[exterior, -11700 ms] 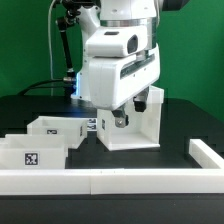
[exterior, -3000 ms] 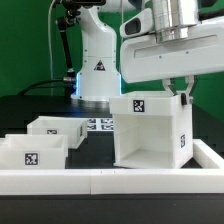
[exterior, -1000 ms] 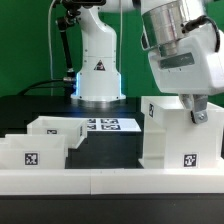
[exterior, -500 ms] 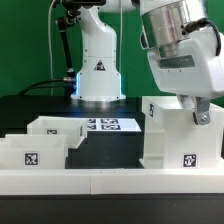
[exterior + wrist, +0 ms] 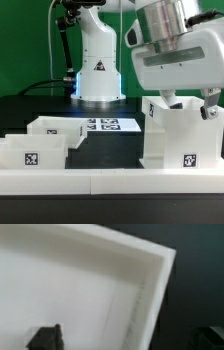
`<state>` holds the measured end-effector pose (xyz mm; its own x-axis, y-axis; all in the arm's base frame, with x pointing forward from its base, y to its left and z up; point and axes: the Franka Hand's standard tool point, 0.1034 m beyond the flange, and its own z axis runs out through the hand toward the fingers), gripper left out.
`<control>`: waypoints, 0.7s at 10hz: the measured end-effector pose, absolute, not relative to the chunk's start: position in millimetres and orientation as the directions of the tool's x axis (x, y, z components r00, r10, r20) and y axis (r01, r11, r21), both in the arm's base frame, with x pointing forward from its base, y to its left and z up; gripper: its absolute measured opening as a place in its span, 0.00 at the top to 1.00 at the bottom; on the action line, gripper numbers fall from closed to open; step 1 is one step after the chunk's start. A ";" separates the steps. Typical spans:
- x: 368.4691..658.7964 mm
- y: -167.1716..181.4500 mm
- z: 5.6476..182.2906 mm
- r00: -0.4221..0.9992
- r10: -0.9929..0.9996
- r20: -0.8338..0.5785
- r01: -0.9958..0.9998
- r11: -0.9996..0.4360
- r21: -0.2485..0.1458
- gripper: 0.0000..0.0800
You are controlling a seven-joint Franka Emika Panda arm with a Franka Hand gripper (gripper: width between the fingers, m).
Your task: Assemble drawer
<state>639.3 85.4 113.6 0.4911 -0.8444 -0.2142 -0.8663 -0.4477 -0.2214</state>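
The tall white drawer housing [image 5: 178,135] stands on the exterior view's right, with a tag low on its front. Two shallow white trays sit on the exterior view's left, one in front [image 5: 30,153] and one behind [image 5: 55,127]. My gripper [image 5: 190,104] hangs over the housing's top edge. In the wrist view the housing's wall [image 5: 148,286] runs between my two dark fingertips [image 5: 42,336], with a gap on each side. The gripper [image 5: 128,338] is open and straddles the wall without clamping it.
A long low white rail [image 5: 110,181] runs along the front of the table, with a side rail running back at the exterior view's right. The marker board [image 5: 105,125] lies flat behind the trays. The robot's base [image 5: 98,70] stands at the back.
The hand has turned and lifted slightly above the housing's top since half a second ago. The housing has stayed where it stood. The trays have not moved.
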 end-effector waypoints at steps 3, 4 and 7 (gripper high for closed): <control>634.2 77.3 136.2 0.658 -0.730 -0.187 -0.749 -0.610 -0.258 0.19; 632.8 79.0 141.8 0.666 -0.723 -0.182 -0.742 -0.617 -0.262 0.19; 632.2 78.5 139.1 0.702 -0.692 -0.169 -0.708 -0.653 -0.269 0.19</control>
